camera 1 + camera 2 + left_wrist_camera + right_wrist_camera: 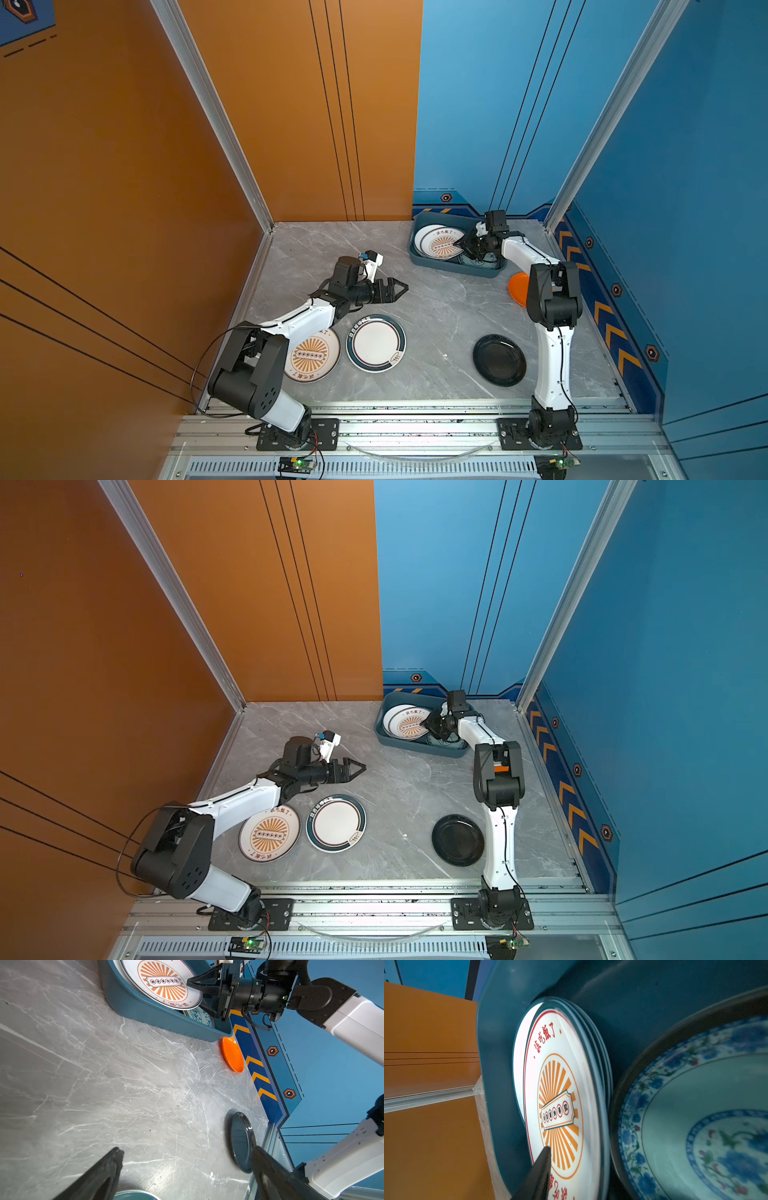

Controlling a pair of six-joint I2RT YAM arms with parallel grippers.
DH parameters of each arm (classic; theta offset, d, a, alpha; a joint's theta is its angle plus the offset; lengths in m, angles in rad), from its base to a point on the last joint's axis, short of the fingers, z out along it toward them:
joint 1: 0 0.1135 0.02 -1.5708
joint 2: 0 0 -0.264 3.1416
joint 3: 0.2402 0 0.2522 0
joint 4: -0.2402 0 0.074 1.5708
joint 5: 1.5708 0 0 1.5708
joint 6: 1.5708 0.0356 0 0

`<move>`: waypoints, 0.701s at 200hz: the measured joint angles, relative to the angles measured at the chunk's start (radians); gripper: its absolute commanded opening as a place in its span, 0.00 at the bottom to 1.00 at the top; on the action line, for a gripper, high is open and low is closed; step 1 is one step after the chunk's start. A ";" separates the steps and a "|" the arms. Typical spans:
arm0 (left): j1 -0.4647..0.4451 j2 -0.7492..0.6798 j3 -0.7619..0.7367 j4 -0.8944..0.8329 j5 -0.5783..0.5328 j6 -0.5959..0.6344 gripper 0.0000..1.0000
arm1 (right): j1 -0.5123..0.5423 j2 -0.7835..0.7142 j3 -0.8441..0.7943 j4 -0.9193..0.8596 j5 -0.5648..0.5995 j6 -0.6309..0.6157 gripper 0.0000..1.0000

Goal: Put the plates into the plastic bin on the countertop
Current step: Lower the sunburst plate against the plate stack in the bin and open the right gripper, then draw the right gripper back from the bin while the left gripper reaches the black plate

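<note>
Teal plastic bin (417, 254), at the far edge of the surface (436, 316), holds the sunburst plate (441, 245) atop a stack. Right end effector (467, 246) straddles its rim, jaws parted, apparently released; a careless withdrawal could hook and drag it. Left end effector (400, 287) gapes empty over open mid-surface. Orange plate (517, 286) sits just beside the bin.

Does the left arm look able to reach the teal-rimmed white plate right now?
Probably yes: the open, empty left gripper hovers near the teal-rimmed white plate, which lies flat and uncovered.
</note>
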 measured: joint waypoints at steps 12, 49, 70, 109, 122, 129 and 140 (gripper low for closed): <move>0.000 0.000 0.000 0.000 0.000 0.000 0.98 | -0.002 0.000 0.000 -0.007 0.007 -0.007 0.39; 0.000 0.000 0.000 0.000 0.000 0.000 0.98 | -0.004 0.000 0.000 -0.050 0.049 -0.047 0.41; 0.000 0.000 0.000 0.000 0.000 0.000 0.98 | -0.004 0.000 0.000 -0.072 0.070 -0.072 0.41; 0.000 0.002 0.000 0.000 0.000 0.000 0.98 | -0.002 0.000 -0.001 -0.095 0.093 -0.096 0.41; -0.001 0.003 0.000 0.000 0.000 0.000 0.98 | 0.000 0.000 -0.001 -0.095 0.096 -0.098 0.41; -0.001 0.003 0.000 0.000 0.000 0.000 0.98 | 0.001 0.000 -0.001 -0.095 0.096 -0.097 0.41; -0.001 0.003 0.000 0.000 0.000 0.000 0.98 | 0.004 0.000 -0.001 -0.095 0.096 -0.097 0.41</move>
